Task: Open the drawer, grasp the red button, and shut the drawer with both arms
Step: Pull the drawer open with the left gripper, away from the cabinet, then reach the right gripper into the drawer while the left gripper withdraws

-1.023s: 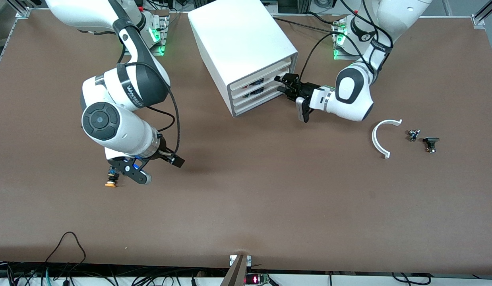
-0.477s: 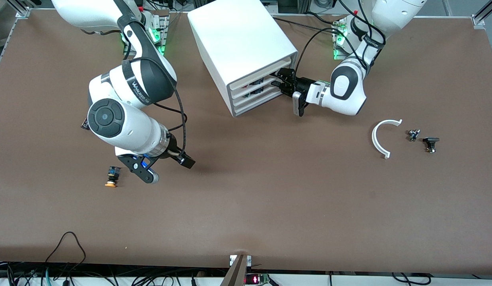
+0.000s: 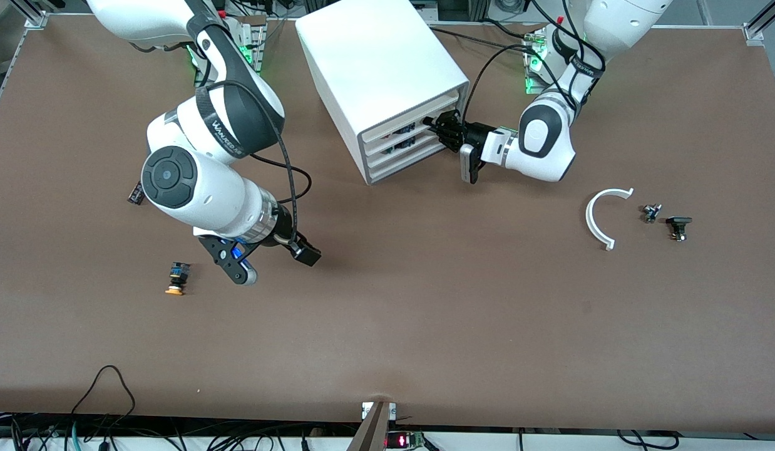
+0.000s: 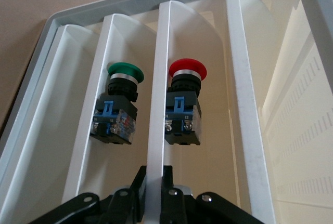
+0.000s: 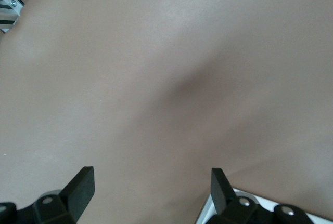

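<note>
The white cabinet (image 3: 375, 56) stands near the robots' bases, and its drawers show as white slats in the left wrist view. My left gripper (image 3: 439, 127) (image 4: 155, 174) is at the cabinet front, shut on the front lip of the drawer (image 4: 158, 78). The red-capped button (image 4: 186, 91) lies in that drawer, just past the lip. A green-capped button (image 4: 124, 96) lies in the drawer below. My right gripper (image 3: 237, 269) (image 5: 151, 180) hangs open and empty over bare table toward the right arm's end.
An orange-capped button (image 3: 174, 280) lies beside the right gripper. A small black piece (image 3: 135, 193) is near the right arm's elbow. Toward the left arm's end lie a white curved piece (image 3: 597, 219) and two small parts (image 3: 651, 213) (image 3: 678, 227).
My left gripper moved in to the cabinet front and its fingers shut on the drawer's lip. The right gripper drifted away from the orange-capped button toward the table's middle, still open.
</note>
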You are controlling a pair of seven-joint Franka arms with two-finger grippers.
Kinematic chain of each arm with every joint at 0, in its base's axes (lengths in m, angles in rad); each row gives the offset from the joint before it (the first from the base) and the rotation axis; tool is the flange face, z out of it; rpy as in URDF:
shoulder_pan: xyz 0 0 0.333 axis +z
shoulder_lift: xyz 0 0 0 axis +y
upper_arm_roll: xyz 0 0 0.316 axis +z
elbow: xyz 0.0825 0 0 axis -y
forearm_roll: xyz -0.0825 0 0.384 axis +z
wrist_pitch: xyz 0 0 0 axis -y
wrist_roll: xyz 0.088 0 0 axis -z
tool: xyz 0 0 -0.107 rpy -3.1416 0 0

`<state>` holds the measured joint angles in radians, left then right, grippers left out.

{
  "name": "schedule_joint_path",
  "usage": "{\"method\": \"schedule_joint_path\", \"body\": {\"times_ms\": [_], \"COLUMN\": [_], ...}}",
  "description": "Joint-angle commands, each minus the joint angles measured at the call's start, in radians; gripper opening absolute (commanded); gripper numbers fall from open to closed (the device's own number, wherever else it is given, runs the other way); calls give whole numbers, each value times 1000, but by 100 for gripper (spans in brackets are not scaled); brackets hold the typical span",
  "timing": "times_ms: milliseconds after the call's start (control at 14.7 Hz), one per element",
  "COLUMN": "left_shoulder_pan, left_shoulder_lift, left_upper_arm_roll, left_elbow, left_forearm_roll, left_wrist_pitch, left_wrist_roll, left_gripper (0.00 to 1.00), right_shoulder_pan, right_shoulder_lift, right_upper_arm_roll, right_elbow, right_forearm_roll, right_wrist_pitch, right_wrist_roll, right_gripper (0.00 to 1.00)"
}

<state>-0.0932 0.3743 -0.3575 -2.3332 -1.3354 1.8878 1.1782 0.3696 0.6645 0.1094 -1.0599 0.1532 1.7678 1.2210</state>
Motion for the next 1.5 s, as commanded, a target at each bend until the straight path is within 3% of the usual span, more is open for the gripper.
{"method": "schedule_joint_path", "body": {"times_ms": [0, 205, 477, 886, 1091, 1159, 1227, 1432], "left_shoulder_pan": [4, 36, 128, 180, 205, 205, 205, 211], "left_shoulder_lift": [-2, 27, 115, 187, 209, 209, 206, 198], "left_upper_arm_roll": [-3, 5, 3, 3, 2, 2, 0, 3], "left_elbow": [6, 70, 228, 412, 445, 445, 445, 450], "left_forearm_roll": [-7, 27, 229, 415, 455, 455, 455, 455], "left_wrist_pitch": [-7, -6, -7, -13, -21, -21, -27, -55], "left_wrist_roll": [26, 17, -5, -141, -157, -157, -155, -160], "left_gripper": [0, 0, 0, 0, 0, 61, 99, 100], "right_shoulder_pan": [0, 15, 48, 113, 155, 173, 195, 248], "right_shoulder_lift": [24, 30, 32, 32, 30, 29, 29, 41], "right_upper_arm_roll": [16, 23, 23, 26, 29, 27, 26, 23], "right_elbow": [47, 47, 47, 61, 63, 63, 63, 61], "right_forearm_roll": [19, 17, 19, 17, 17, 17, 16, 11], "right_wrist_pitch": [24, 58, 96, 136, 145, 160, 176, 209], "right_wrist_roll": [61, 107, 182, 304, 374, 397, 420, 469], "right_gripper": [99, 99, 99, 99, 99, 99, 99, 99]}}
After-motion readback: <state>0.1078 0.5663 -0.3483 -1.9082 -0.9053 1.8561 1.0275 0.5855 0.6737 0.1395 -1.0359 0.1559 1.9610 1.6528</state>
